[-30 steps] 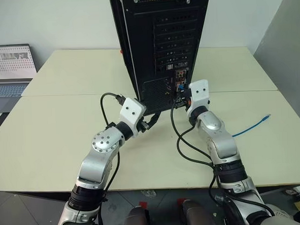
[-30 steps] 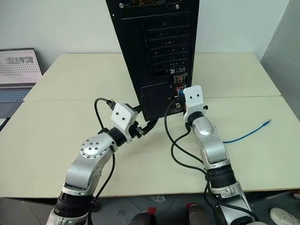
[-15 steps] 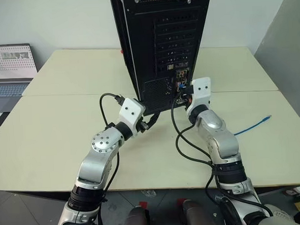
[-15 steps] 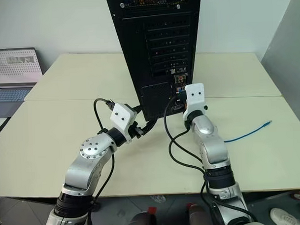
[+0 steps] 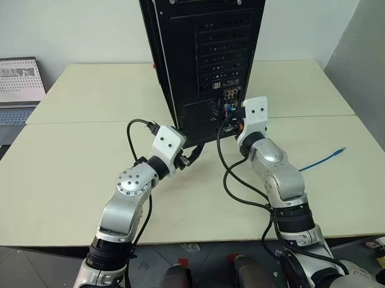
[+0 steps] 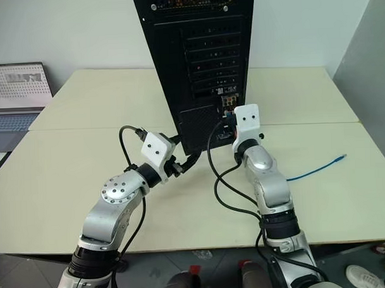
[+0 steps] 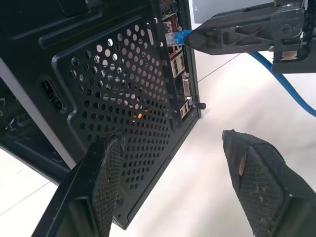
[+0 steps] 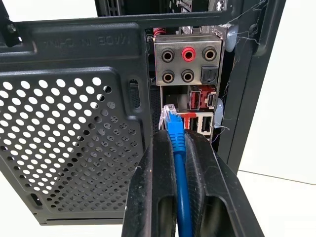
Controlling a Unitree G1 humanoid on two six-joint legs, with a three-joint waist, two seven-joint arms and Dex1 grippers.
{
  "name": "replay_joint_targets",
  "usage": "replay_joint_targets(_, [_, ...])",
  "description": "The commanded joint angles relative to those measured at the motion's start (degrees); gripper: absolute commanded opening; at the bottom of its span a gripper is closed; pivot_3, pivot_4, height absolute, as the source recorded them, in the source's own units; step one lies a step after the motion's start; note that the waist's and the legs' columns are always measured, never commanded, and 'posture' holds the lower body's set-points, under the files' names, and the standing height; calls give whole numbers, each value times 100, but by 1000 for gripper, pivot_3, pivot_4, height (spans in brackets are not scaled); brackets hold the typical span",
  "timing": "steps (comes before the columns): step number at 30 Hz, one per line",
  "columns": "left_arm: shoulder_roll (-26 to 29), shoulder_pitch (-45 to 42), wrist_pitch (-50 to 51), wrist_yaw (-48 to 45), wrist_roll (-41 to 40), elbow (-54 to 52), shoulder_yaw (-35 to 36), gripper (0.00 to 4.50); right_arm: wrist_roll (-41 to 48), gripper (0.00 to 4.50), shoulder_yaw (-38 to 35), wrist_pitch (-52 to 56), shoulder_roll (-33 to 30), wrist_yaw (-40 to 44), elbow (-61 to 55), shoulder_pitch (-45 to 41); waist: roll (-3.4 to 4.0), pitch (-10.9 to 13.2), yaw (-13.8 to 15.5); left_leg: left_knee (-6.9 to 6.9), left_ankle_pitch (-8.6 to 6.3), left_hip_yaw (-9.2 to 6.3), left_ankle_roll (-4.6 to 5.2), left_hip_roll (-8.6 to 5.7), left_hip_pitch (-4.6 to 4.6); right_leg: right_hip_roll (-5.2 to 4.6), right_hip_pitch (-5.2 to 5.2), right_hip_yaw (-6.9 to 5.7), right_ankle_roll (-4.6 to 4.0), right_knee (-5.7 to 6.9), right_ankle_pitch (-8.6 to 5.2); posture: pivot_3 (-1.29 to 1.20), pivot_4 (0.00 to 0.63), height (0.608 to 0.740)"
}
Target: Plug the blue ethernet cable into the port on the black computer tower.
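Right wrist view, right gripper (image 8: 176, 148) clamped on the blue ethernet cable (image 8: 175, 136), clear plug just before the black computer tower (image 8: 74, 123) connector panel, left gripper (image 7: 173, 192) spread, empty, beside the tower's vent grille (image 7: 123, 98)

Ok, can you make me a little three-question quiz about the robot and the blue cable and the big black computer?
1. True or false: the right claw is pinching the blue ethernet cable just behind its clear plug.
2. What is the left claw doing?
A. holding the cable
B. open, holding nothing, by the vent grille of the black computer tower
C. resting on the laptop
3. Fill in: the loose far end of the cable lies on the ____.

Key:
1. True
2. B
3. table
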Motion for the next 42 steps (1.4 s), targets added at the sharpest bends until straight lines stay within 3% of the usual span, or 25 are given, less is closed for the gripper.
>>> replay_joint_targets(1, [28, 11, -138, 24, 30, -200, 87, 3319, -14, 0, 14, 185, -128, 48, -583, 162, 0, 0, 10, -1, 0, -1, 0, -1, -1, -1, 0, -1, 0, -2, 0, 0, 150, 740])
replay_joint_targets(24, [33, 9, -150, -51, -8, -223, 111, 3319, -20, 0, -68, 57, 56, -202, -56, -176, 0, 0, 27, -2, 0, 0, 0, -3, -2, -3, 0, -1, 0, -4, 0, 0, 150, 740])
replay_joint_targets(42, [42, 38, -154, -29, 16, -224, 107, 3319, 45, 0, -84, 435, 73, -308, -547, 3, 0, 0, 33, -2, 0, -1, 0, -3, -3, -3, 0, -2, 0, -4, 0, 0, 150, 740])
